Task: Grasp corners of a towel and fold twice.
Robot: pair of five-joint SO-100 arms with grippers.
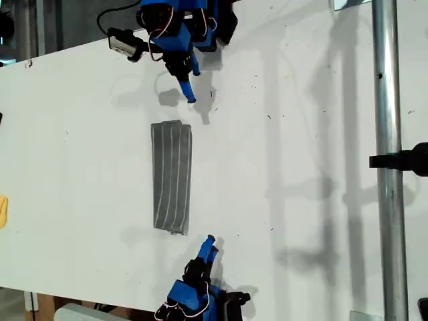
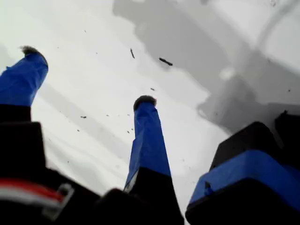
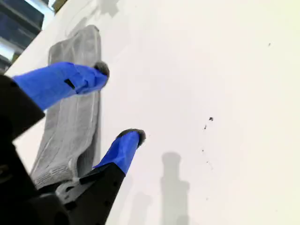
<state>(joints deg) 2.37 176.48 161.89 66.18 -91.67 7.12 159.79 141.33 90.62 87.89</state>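
Note:
The towel (image 1: pixel 172 177) is a grey striped cloth folded into a narrow long strip. It lies flat in the middle of the white table (image 1: pixel 301 167). My first gripper (image 1: pixel 190 93) hovers open just beyond the strip's far end, toward the exterior view's top. Its wrist view shows open blue fingers (image 2: pixel 147 136) over bare table and no towel. My second gripper (image 1: pixel 209 242) is open beside the strip's near end, slightly to the exterior view's right. In its wrist view the towel (image 3: pixel 75 108) runs away from the second gripper (image 3: pixel 117 102), and one rounded corner (image 3: pixel 93 30) shows at the far end.
A metal pole (image 1: pixel 388 160) with a black clamp (image 1: pixel 404 160) stands at the exterior view's right. A yellow object (image 1: pixel 3 210) shows at the exterior view's left edge. Small dark specks (image 2: pixel 165 61) dot the table near my first gripper.

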